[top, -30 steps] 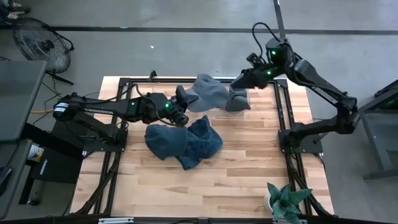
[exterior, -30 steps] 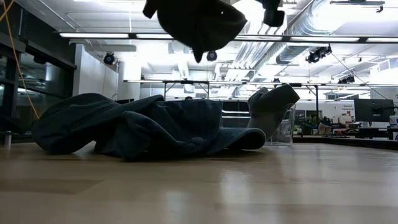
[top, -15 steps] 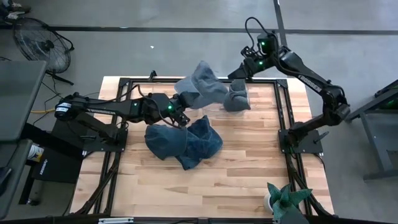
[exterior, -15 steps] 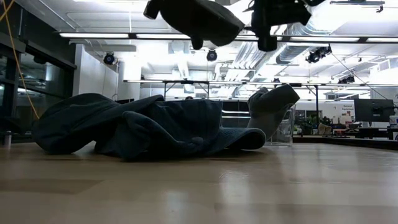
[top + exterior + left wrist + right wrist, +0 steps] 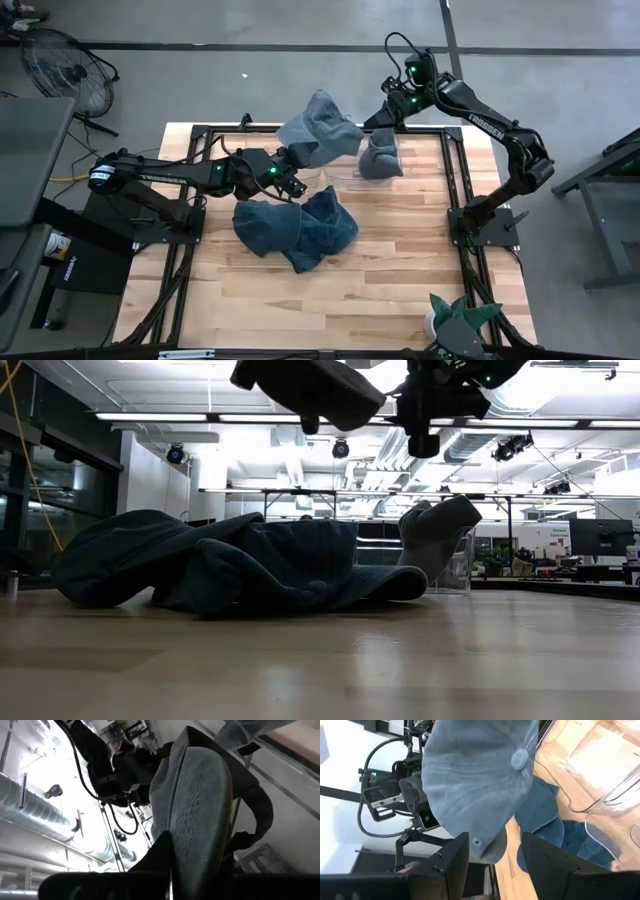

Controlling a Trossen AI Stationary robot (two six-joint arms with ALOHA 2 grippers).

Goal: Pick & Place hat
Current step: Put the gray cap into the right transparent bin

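A grey-blue hat [image 5: 320, 130] [image 5: 480, 775] hangs above the table's far middle, and my left gripper [image 5: 293, 165] is shut on it. Its crown and top button [image 5: 520, 756] face my right gripper [image 5: 370, 120] [image 5: 495, 836]. That gripper is open, with one finger on either side of the hat's lower edge; I cannot tell whether they touch it. The hat and my right gripper show at the top of the low view, the hat [image 5: 315, 390] to the left of the gripper [image 5: 425, 415]. My left gripper holds the hat [image 5: 200, 810] by an edge pinched between its two shut fingers, coming level from the table's left. Its own fingers hide the place of contact. The hat is lifted clear of the table and stands out beyond the fingers toward the right arm.
A pile of dark blue hats [image 5: 295, 228] [image 5: 220, 565] lies mid-table. Another grey hat [image 5: 378, 158] [image 5: 438, 530] rests on a clear container [image 5: 460, 575] at the far right. Black frame rails [image 5: 460, 215] border the table; a plant [image 5: 455, 325] stands at the near right corner.
My right gripper has come down and toward the table's left, up to the held hat. My left gripper has rolled in place, and the hat has turned about with it, its free part swinging toward the far edge.
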